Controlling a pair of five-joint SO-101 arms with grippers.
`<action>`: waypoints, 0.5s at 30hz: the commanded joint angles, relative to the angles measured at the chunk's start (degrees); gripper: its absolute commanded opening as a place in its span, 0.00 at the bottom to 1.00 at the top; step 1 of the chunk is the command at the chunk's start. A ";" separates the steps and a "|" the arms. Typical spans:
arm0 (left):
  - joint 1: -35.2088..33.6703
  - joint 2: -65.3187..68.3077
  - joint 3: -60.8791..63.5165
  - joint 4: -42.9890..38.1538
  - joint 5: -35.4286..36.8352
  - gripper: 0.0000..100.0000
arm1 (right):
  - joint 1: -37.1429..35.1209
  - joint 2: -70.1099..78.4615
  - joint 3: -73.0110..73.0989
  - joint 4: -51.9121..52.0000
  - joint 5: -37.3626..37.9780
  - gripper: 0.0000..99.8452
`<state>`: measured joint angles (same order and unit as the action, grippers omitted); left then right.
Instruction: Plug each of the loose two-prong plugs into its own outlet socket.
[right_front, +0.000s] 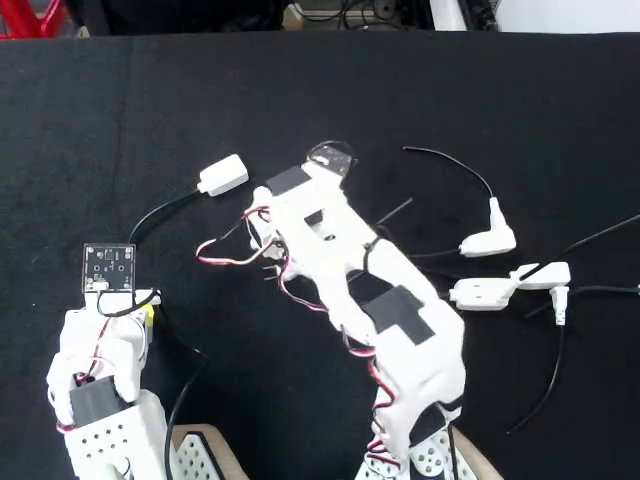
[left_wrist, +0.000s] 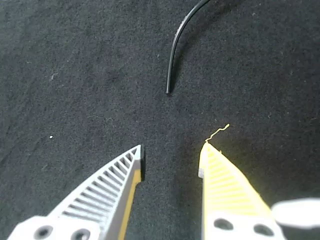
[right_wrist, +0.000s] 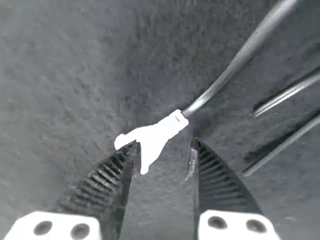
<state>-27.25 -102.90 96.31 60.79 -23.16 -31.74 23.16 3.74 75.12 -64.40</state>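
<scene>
The right end effector (right_wrist: 164, 145) stands parted around a small white two-prong plug (right_wrist: 150, 140) on a black cable (right_wrist: 235, 62), near the middle of the black cloth surface (right_front: 100, 110). The left end effector (left_wrist: 173, 150) hangs half open over the cloth, beside the square black outlet socket (right_front: 108, 268) near the left edge.

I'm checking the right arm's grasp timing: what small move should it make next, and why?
Probably close the right gripper: its open fingers straddle the white plug, which lies between them, close against one fingertip, its cable trailing away.
</scene>
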 joint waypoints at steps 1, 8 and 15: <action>0.22 -0.18 1.10 -0.70 -0.62 0.19 | -0.62 1.98 -3.91 -0.70 -3.52 0.15; 0.22 -0.18 1.10 -0.70 -0.62 0.19 | -0.70 7.60 -5.32 -0.35 -3.60 0.15; 0.22 -0.18 1.10 -0.70 -0.62 0.19 | -0.62 8.40 -5.32 -0.35 -3.43 0.15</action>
<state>-27.25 -102.90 96.31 60.79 -23.16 -31.74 29.49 -1.80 74.95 -67.38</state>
